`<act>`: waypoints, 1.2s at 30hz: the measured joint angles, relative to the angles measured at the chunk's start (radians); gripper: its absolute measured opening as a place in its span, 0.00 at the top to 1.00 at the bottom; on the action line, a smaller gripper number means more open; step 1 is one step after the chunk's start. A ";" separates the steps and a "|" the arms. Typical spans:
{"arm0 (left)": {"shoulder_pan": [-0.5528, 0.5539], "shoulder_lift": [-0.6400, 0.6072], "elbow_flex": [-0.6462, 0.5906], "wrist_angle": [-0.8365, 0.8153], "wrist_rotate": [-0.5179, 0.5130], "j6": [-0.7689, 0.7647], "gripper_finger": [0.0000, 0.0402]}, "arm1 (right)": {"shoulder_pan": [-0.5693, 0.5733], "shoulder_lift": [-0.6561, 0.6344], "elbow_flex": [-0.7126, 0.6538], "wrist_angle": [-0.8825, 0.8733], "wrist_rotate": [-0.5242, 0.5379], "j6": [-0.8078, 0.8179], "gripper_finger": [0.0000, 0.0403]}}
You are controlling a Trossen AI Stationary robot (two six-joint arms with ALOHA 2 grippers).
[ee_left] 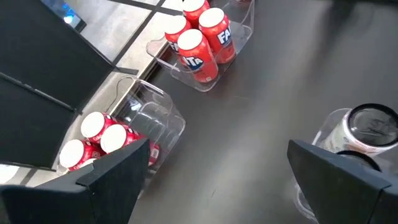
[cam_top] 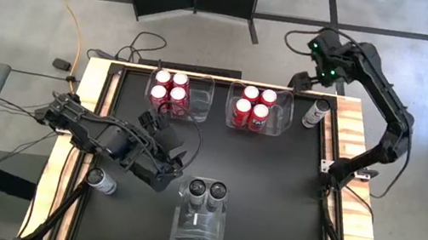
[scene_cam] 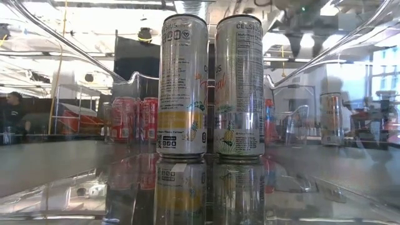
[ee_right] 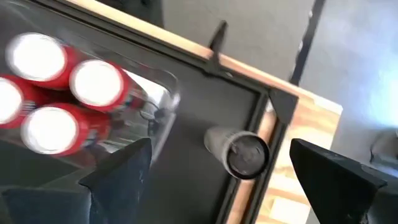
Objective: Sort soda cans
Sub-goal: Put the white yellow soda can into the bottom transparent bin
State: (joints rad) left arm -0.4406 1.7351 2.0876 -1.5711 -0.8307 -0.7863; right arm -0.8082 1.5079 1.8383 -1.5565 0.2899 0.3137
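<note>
Eight red soda cans stand in two clear bins at the far side, in the left bin (cam_top: 168,91) and in the right bin (cam_top: 255,107). Two silver cans (cam_top: 207,190) stand in a near clear bin (cam_top: 201,230); they show large in the low view (scene_cam: 209,87). One silver can (cam_top: 316,112) stands on the mat at the far right and shows in the right wrist view (ee_right: 239,149). Another silver can (cam_top: 101,180) stands at the near left edge. My right gripper (cam_top: 300,80) (ee_right: 221,146) is open, above and just beyond the far-right can. My left gripper (cam_top: 171,161) (ee_left: 219,149) is open and empty, left of the near bin.
The black mat has a raised wooden frame (cam_top: 341,132) around it. The middle of the mat (cam_top: 266,171) between the three bins is bare. Cables and a black stand lie on the floor beyond the far edge.
</note>
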 joint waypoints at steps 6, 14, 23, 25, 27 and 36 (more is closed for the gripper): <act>0.083 0.000 0.000 0.010 0.044 0.086 0.07 | -0.102 -0.074 -0.189 0.092 -0.032 0.030 0.01; 0.219 0.001 0.000 0.095 0.142 0.255 0.07 | -0.150 -0.062 -0.301 0.132 -0.060 0.036 0.01; 0.288 0.001 0.000 0.095 0.145 0.323 0.07 | -0.178 0.029 -0.332 0.136 -0.016 0.136 0.01; 0.294 0.001 0.000 0.092 0.145 0.327 0.07 | -0.176 0.051 -0.324 0.118 0.004 0.160 0.01; 0.295 0.001 0.000 0.086 0.145 0.327 0.07 | -0.176 0.070 -0.322 0.102 0.012 0.175 0.02; 0.284 0.001 0.000 0.050 0.156 0.313 0.07 | -0.186 0.170 -0.287 0.016 0.037 0.247 0.04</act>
State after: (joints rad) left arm -0.1562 1.7363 2.0872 -1.5215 -0.6746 -0.4731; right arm -0.9938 1.6775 1.5513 -1.5404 0.3271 0.5611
